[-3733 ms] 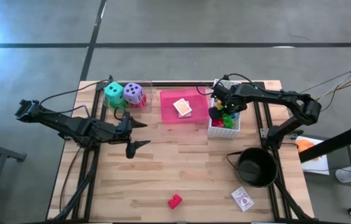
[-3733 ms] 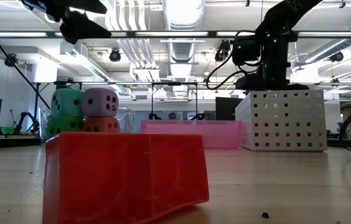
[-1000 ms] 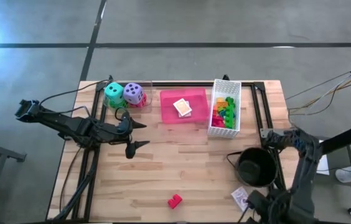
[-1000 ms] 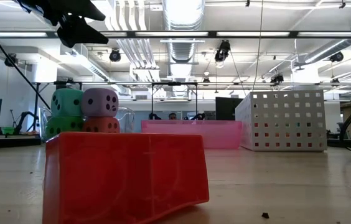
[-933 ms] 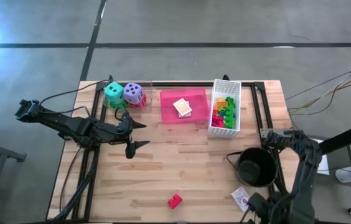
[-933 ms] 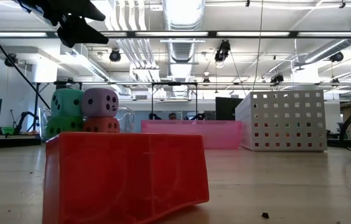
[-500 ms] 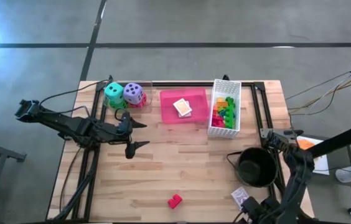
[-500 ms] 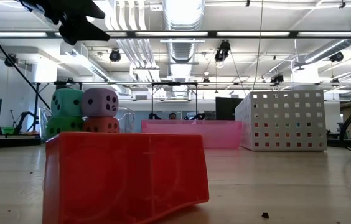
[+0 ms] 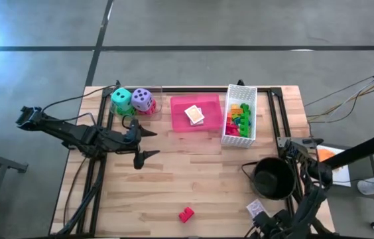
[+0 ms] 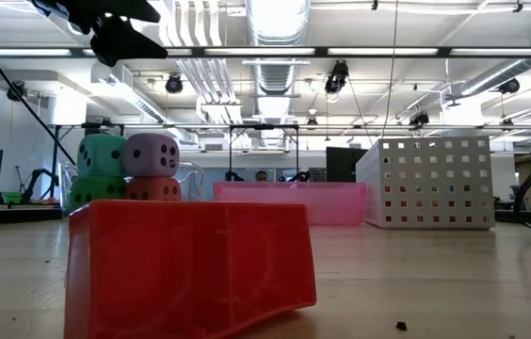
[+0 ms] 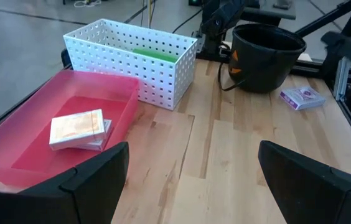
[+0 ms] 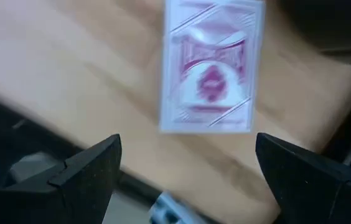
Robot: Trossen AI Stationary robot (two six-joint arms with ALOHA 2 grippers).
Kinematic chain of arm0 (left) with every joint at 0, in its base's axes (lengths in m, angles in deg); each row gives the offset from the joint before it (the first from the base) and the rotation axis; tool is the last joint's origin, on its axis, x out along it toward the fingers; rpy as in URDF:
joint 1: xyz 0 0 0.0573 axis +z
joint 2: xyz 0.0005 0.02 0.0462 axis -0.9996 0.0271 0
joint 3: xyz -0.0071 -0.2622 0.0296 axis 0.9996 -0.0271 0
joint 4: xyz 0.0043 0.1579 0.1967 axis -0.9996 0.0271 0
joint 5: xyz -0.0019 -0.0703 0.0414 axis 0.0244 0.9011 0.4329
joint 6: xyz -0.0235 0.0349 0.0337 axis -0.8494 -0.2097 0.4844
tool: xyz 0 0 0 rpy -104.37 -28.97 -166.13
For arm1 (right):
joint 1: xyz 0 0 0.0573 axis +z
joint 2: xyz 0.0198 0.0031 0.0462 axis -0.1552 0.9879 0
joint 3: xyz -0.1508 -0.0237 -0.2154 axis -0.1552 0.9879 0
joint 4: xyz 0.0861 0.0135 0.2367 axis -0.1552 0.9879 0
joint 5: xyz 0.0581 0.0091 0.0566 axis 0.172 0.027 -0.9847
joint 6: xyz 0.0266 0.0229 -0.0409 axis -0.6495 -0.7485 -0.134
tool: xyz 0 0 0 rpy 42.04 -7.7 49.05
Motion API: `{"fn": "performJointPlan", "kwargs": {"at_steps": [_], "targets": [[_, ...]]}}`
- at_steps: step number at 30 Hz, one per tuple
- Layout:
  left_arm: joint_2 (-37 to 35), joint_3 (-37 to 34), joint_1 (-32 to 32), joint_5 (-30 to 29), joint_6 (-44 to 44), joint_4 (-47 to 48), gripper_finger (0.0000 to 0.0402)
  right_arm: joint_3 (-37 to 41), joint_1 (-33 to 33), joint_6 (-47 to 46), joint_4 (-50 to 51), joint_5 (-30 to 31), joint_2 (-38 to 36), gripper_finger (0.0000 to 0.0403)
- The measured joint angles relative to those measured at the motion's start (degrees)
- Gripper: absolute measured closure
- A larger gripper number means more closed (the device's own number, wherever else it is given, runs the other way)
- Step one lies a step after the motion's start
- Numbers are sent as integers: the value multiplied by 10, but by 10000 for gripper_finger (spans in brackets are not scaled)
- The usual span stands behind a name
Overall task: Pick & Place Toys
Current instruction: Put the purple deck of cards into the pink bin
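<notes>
Wood slat table [image 9: 200, 182], grey concrete floor [image 9: 193, 26].

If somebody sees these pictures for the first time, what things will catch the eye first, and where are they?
The stacked soft dice at the table's far left corner stand out, then the pink tray with card packs beside the white mesh basket full of coloured bricks. Near the front edge lies a lone red brick, and the right end effector hovers open over a card pack by the black pot.
</notes>
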Motion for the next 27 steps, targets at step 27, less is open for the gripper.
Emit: {"fn": "performJointPlan", "kwargs": {"at_steps": [27], "targets": [[0,0,0,20,0,-20,42,112,-53,101,-173,87,-13,41]]}}
